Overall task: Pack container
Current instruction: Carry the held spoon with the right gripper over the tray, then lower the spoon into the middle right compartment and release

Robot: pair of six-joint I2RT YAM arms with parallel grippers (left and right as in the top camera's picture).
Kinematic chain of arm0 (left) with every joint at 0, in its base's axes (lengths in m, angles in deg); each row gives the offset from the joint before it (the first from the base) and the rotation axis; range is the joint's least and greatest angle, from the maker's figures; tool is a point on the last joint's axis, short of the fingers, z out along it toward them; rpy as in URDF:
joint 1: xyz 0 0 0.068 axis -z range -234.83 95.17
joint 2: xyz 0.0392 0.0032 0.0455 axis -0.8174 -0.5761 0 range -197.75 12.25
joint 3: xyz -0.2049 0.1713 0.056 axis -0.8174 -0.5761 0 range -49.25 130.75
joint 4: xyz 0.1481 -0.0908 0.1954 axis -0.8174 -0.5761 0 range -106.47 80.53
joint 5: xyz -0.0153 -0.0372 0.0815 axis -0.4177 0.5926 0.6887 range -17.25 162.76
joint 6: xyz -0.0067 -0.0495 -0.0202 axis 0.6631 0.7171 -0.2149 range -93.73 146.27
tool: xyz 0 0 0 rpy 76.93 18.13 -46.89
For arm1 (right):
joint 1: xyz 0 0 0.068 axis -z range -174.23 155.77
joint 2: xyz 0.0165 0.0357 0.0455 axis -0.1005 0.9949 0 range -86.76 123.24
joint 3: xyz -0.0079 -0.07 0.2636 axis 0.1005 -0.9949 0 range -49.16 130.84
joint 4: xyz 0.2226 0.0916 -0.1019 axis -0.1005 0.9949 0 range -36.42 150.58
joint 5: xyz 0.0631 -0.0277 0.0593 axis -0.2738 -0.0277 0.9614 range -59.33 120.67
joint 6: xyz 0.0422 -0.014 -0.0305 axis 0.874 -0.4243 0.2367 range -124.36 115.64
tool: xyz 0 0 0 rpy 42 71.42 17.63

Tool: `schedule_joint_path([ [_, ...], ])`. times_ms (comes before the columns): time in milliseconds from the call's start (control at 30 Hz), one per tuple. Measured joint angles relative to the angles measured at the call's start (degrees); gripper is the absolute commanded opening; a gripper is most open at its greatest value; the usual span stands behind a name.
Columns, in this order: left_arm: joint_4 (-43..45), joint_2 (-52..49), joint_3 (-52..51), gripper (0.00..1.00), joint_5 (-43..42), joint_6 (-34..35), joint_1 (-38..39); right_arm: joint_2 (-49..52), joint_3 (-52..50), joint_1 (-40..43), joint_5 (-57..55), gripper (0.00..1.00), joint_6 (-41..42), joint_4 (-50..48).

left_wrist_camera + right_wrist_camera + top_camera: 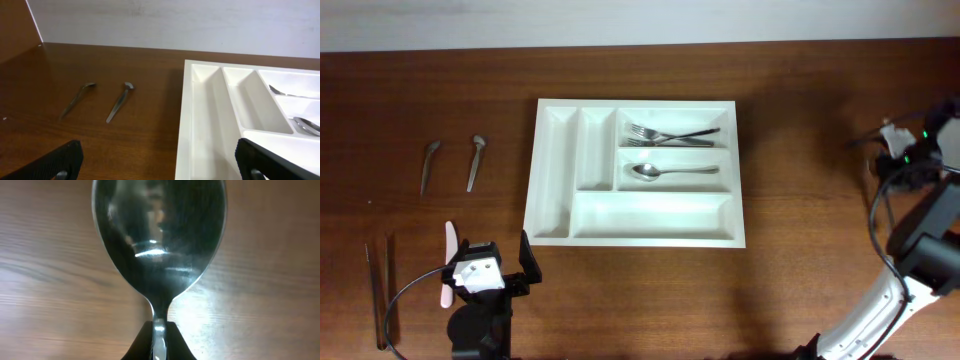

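Well left of the right gripper (pixel 159 346) (clamped on a spoon (pixel 159 240)) lies the container (pixel 636 243).

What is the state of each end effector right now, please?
Left end effector: open, holding nothing.
Right end effector: closed on the neck of a shiny metal spoon.

Left arm (pixel 480 300) front-left, jaws spread wide, right arm (pixel 932 235) far right, jaws clamped on spoon (pixel 159 240)
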Motion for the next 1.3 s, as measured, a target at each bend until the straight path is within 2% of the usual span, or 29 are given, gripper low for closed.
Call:
schedule_joint_path([
  [233, 0.0, 0.0, 0.0, 0.99, 0.0, 0.0, 0.0, 0.0, 11.0, -10.9, 0.5, 0.07, -0.2, 4.8],
  [400, 0.0, 0.0, 0.0, 0.99, 0.0, 0.0, 0.0, 0.0, 17.1, -21.6, 0.7, 0.07, -1.8, 6.3],
  [767, 0.0, 0.0, 0.0, 0.99, 0.0, 0.0, 0.0, 0.0, 18.6, -42.4, 0.8, 0.07, -11.5, 6.5],
  [867, 0.0, 0.0, 0.0, 0.99, 0.0, 0.0, 0.0, 0.0, 18.6, -45.8, 0.9, 0.08, -13.9, 6.7],
  [1000, 0.0, 0.0, 0.0, 0.99, 0.0, 0.0, 0.0, 0.0, 18.6, -49.3, 1.2, 0.14, -17.2, 9.2],
  [1300, 0.0, 0.0, 0.0, 0.99, 0.0, 0.0, 0.0, 0.0, 18.6, -50.6, 6.3, 0.15, -24.5, 13.5],
])
